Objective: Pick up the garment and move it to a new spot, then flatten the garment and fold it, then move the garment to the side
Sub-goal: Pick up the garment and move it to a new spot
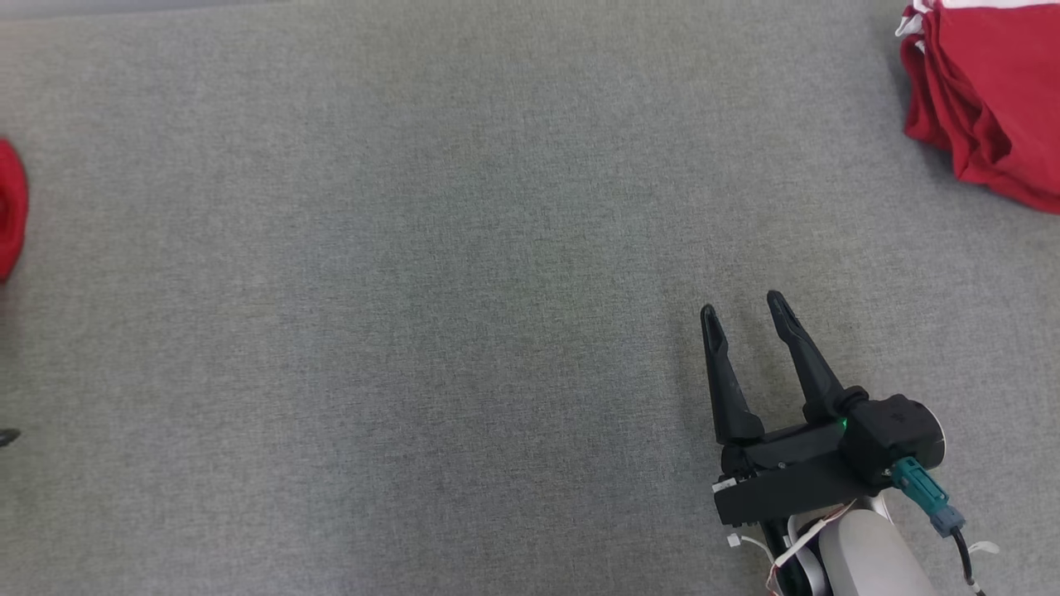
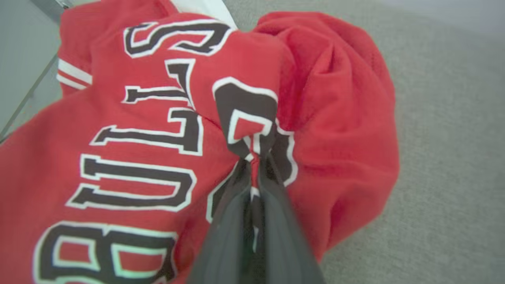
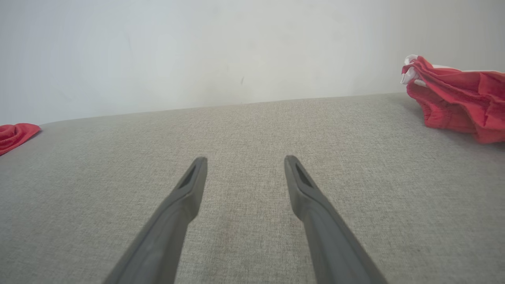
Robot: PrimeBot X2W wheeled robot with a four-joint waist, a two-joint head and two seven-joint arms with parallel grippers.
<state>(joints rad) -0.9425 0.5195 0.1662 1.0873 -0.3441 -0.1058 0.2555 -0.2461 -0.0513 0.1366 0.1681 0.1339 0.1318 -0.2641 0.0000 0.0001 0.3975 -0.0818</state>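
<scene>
The garment (image 2: 150, 118) is a crumpled red jersey with black, white-edged lettering, lying on the grey fabric surface (image 2: 446, 157). My left gripper (image 2: 256, 157) is shut on a pinched fold of it at the lettering. A small red part of the garment (image 1: 10, 207) peeks in at the head view's left edge, and it lies far left as the garment (image 3: 15, 134) in the right wrist view. My right gripper (image 1: 743, 310) hovers open over bare surface at the lower right, nothing between its fingers; the right wrist view shows the same open right gripper (image 3: 244, 165).
A second heap of red cloth with white trim (image 1: 985, 91) lies at the far right corner, seen too as the red heap (image 3: 457, 102). A pale wall (image 3: 236, 51) rises behind the surface's far edge. The grey surface (image 1: 455, 290) spreads wide between the two red heaps.
</scene>
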